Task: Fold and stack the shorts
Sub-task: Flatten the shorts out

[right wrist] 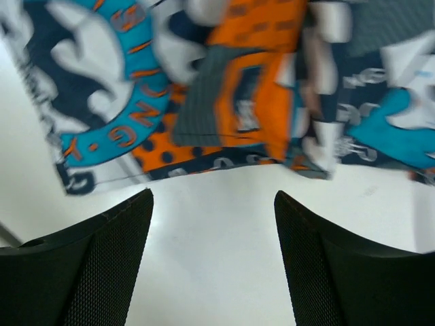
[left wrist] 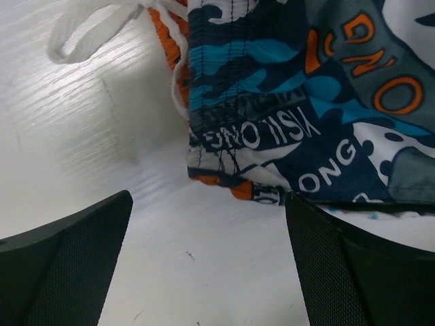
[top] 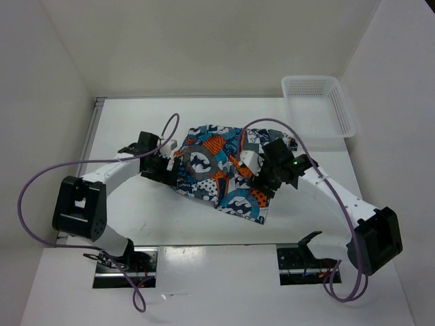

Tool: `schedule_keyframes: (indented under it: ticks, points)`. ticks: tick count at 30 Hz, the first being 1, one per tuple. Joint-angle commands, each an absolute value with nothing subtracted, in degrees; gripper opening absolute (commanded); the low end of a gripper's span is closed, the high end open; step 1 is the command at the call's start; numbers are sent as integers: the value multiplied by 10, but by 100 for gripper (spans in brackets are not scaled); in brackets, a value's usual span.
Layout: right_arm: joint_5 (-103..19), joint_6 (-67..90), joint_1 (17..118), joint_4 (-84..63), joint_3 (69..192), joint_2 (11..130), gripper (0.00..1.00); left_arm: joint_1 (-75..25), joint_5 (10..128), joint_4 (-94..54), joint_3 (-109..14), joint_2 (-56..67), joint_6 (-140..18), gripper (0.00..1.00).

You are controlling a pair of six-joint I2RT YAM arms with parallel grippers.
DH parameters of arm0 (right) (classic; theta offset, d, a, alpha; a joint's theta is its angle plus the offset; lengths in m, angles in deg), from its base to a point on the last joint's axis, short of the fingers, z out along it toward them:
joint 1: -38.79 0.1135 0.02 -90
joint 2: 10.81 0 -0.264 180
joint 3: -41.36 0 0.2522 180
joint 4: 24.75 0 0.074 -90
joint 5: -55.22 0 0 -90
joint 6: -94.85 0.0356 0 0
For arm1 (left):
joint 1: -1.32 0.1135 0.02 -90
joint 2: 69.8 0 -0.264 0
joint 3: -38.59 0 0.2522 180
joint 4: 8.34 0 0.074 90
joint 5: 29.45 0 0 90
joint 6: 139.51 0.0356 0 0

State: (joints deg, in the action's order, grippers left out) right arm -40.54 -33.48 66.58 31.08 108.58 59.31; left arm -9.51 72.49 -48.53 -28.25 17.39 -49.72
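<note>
We've got the shorts (top: pixel 223 173) mid desk (top: pixel 129 210), loosely spread out. Both hands gape empty: left hand (left wrist: pixel 209 204) by the waistband (left wrist: pixel 217 81), right hand (right wrist: pixel 212 197) at the opposite edge. Fabric looks light, floppy, maybe slick, so we'd pinch hemmed corners.

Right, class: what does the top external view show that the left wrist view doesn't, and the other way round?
Only the top external view: the white basket, the right arm and the whole outline of the shorts. Only the left wrist view: readable lettering in the print and the white drawstring loop up close. Both: the shorts, the table and the left gripper by the fabric's edge.
</note>
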Motion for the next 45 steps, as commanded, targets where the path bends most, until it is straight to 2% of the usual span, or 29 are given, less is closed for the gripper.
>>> schedule_keyframes:
  ticks: [1, 4, 6, 10, 12, 14, 17, 20, 21, 24, 25, 28, 29, 32, 37, 40, 41, 43, 44, 45]
  points:
    - [-395, -384, 724, 350, 1056, 604, 77, -108, 681, -450, -287, 204, -495, 100]
    - [-386, -389, 762, 350, 1040, 616, 78, -113, 706, -450, -294, 218, -495, 98]
    - [-386, -389, 787, 345, 1032, 623, 79, -125, 719, -457, -294, 218, -495, 91]
    - [-381, -380, 851, 318, 1001, 628, 82, -142, 687, -441, -268, 218, -495, 86]
    - [-389, -366, 876, 307, 996, 641, 82, -142, 676, -433, -268, 231, -495, 80]
    - [-389, -354, 884, 293, 985, 650, 83, -142, 688, -428, -275, 238, -495, 59]
    - [-369, -354, 884, 258, 960, 665, 83, -142, 716, -428, -280, 250, -495, 37]
    - [-369, -354, 884, 240, 960, 687, 83, -142, 721, -417, -280, 256, -495, 24]
    - [-369, -349, 884, 234, 955, 692, 81, -142, 721, -417, -280, 256, -495, 15]
    - [-368, -363, 890, 227, 949, 708, 75, -142, 709, -417, -280, 256, -495, 7]
    - [-361, -363, 890, 227, 949, 714, 69, -142, 701, -412, -275, 256, -495, 1]
    - [-361, -363, 890, 227, 960, 736, 52, -142, 694, -412, -275, 244, -495, 0]
    - [-361, -363, 890, 232, 960, 741, 35, -142, 689, -417, -269, 239, -495, 0]
    - [-361, -363, 890, 232, 966, 748, 0, -142, 683, -422, -269, 226, -495, 0]
    - [-315, -351, 880, 195, 997, 758, 0, -116, 669, -444, -298, 204, -495, 0]
    - [-307, -317, 800, 182, 1149, 807, 0, -77, 641, -460, -384, 204, -495, 0]
    - [-314, -305, 757, 182, 1252, 823, 0, -67, 634, -460, -414, 204, -495, 0]
    - [-314, -279, 720, 167, 1358, 874, 0, -40, 611, -453, -481, 204, -495, 0]
    - [-305, -273, 706, 167, 1465, 892, 0, -33, 600, -448, -553, 204, -495, 0]
    - [-292, -264, 684, 167, 1522, 909, 0, -27, 572, -436, -590, 204, -495, 0]
